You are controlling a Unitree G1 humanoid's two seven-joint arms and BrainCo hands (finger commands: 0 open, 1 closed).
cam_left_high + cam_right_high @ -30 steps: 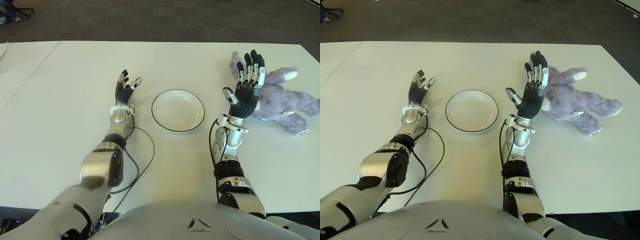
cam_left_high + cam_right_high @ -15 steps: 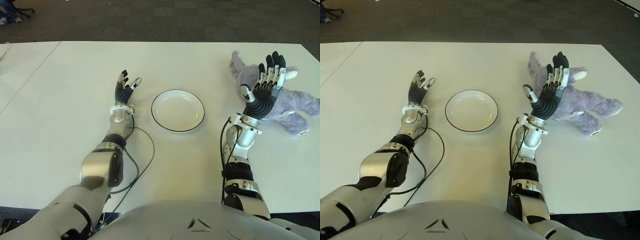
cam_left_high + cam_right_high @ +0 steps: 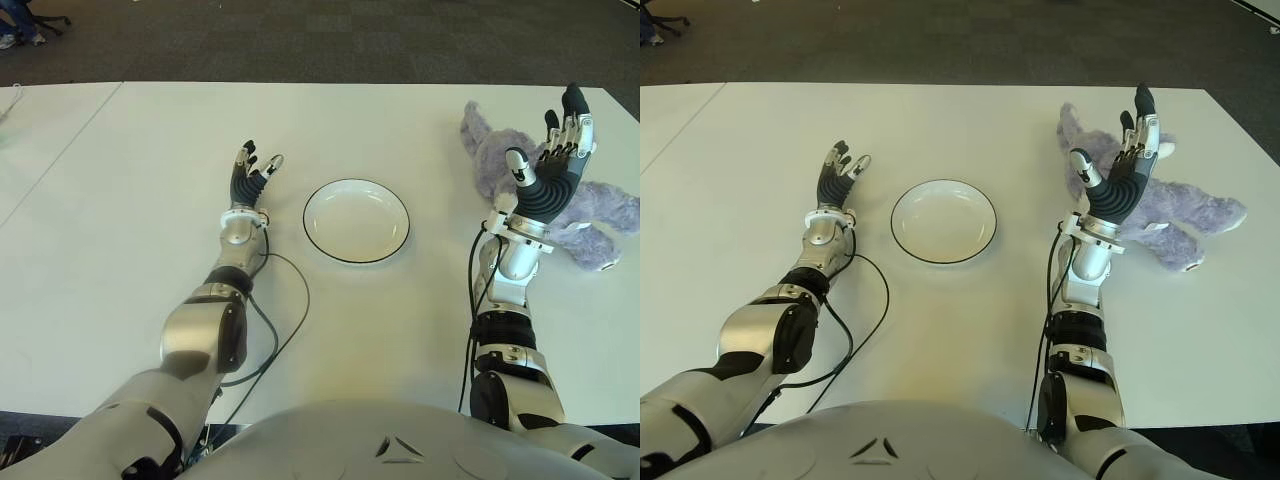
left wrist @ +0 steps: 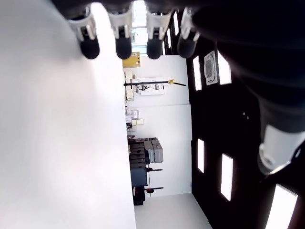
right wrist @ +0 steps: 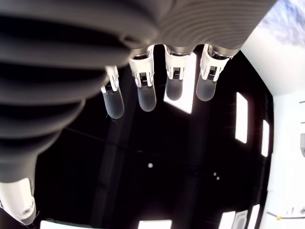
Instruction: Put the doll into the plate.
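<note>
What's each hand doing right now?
Left hand: open, empty, left of the plate.
Right hand: open, empty, raised in front of the doll.

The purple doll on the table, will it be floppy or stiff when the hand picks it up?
Probably floppy: the doll looks like fuzzy plush, lying sprawled with limbs splayed on the table, so they may dangle. Likely light and not slippery, given the fluffy surface. The right hand, open in front of it, holds nothing; the plate sits empty.
</note>
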